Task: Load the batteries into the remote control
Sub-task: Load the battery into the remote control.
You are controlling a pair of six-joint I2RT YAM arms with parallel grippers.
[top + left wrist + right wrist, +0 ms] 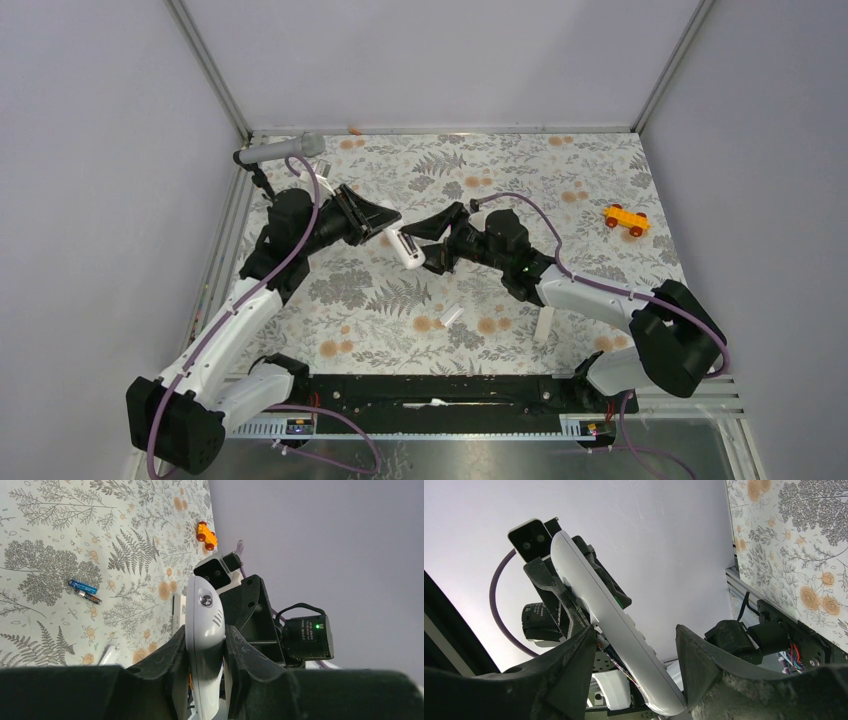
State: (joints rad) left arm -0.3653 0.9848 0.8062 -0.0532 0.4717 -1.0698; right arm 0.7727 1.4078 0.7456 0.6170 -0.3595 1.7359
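Note:
The white remote control (403, 247) is held above the middle of the table. My left gripper (385, 222) is shut on it; in the left wrist view the remote (202, 605) stands edge-on between the pads of the left gripper (206, 631). My right gripper (420, 250) is open, its jaws spread on either side of the remote's free end. In the right wrist view the remote (594, 590) runs slantwise through the right gripper's (635, 629) gap. The blue battery (82, 586) and the orange-brown battery (91, 598) lie side by side on the cloth. I cannot make them out in the top view.
An orange toy car (625, 219) stands at the right. A thin white flat strip (545, 326) and a small white piece (452, 314) lie near the front. A grey tube (280, 150) sits at the back left corner. Walls close three sides.

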